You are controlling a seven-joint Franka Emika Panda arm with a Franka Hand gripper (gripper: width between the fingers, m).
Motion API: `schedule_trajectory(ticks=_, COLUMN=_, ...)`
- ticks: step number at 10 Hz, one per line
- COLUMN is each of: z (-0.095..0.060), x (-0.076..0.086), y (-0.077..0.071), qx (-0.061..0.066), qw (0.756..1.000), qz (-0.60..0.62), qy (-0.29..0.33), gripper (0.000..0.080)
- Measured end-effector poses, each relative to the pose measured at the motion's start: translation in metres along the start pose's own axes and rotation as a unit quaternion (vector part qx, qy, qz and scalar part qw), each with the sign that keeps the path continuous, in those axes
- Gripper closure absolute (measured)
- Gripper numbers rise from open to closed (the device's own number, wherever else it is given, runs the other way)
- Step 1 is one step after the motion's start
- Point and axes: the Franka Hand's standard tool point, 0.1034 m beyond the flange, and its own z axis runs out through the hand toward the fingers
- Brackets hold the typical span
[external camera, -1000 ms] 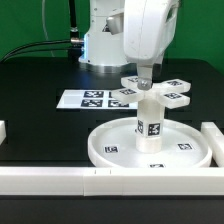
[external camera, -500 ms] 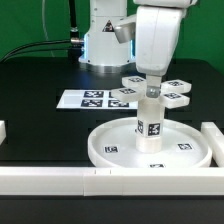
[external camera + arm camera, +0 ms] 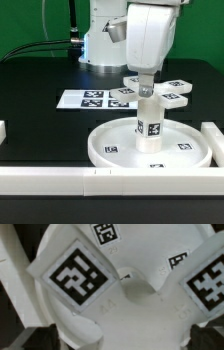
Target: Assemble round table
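A: Ext. view, item 1?
B: Large white rimmed plastic disc w/ central hub, flat on black table, near front rail. Item 2: short white plastic cylinder, upright on hub, square tag on its side.

A: Item 3?
B: White cross-shaped plastic piece w/ tags on its arms, level, at the cylinder's top end; resting on it. Gripper comes down on its centre. Not gripping it.

A: Misc?
B: Flat white marker board behind disc; white bar across front.

A: Wrist view?
B: Cross piece fills frame, solid centre visible. Fingertips seen at bottom left and right.

A: Step?
B: Prob. fitting cross to cylinder. Next needs axes lined up, then turning down w/o tipping the cylinder.

A: Writing?
B: Small numbers beside the tag patterns.
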Motion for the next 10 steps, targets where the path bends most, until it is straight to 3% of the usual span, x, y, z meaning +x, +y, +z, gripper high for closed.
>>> schedule_trajectory(ticks=10, z=0.0002, x=0.0081, y=-0.0037, qx=0.002, qw=0.998, qz=0.059, qy=0.001, gripper=0.015)
